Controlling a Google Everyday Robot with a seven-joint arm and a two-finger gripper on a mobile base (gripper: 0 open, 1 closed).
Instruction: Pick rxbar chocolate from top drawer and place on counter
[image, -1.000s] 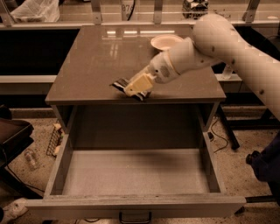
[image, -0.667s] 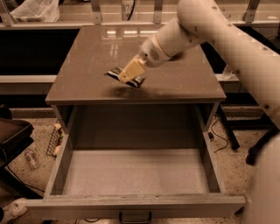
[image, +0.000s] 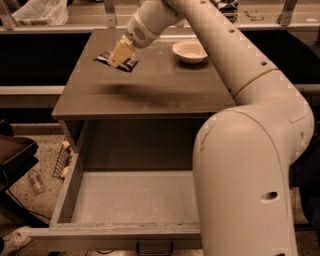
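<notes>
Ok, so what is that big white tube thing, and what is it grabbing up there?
That big white tube is a robot's arm. There is just one picture, from a camera looking down past the arm; where the camera sits I cannot tell. At the arm's far end is its gripper, two fingers that pinch like tongs. Right now they are pinched on a snack, the rxbar chocolate in its dark wrapper, held a little above the counter, near the back left; you can see its shadow underneath. A white bowl sits on the counter too. Below, the top drawer is pulled open.
</notes>
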